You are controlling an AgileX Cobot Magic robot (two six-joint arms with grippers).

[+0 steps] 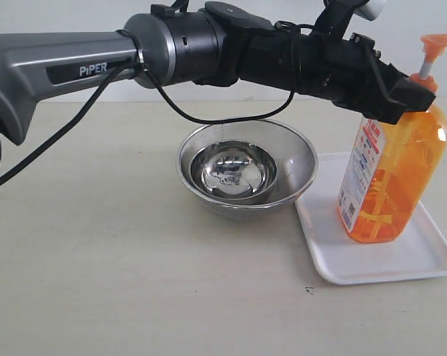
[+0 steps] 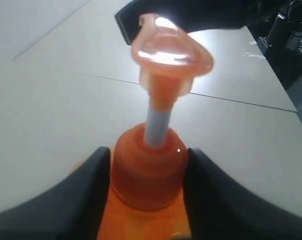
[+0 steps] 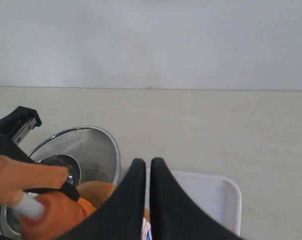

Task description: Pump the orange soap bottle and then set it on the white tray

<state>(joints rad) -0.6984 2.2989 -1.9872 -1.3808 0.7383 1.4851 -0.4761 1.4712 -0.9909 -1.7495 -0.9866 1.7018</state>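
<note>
The orange soap bottle (image 1: 393, 178) stands upright on the white tray (image 1: 431, 256), near its middle. Its pump head (image 1: 438, 43) is up, with the white stem showing. My left gripper (image 1: 416, 93) reaches across from the left and is shut on the bottle's orange collar (image 2: 148, 170), one black finger (image 2: 90, 185) on each side. The pump head (image 2: 171, 50) rises just beyond the fingers. My right gripper (image 3: 144, 162) hangs off to the side of the bottle (image 3: 55, 210) and tray (image 3: 211, 195), shut with nothing between its fingers.
A round steel mesh bowl (image 1: 245, 174) with a smaller shiny bowl inside sits on the beige table, touching the tray's left edge. The left arm spans the scene above it. The tray's front edge is bare.
</note>
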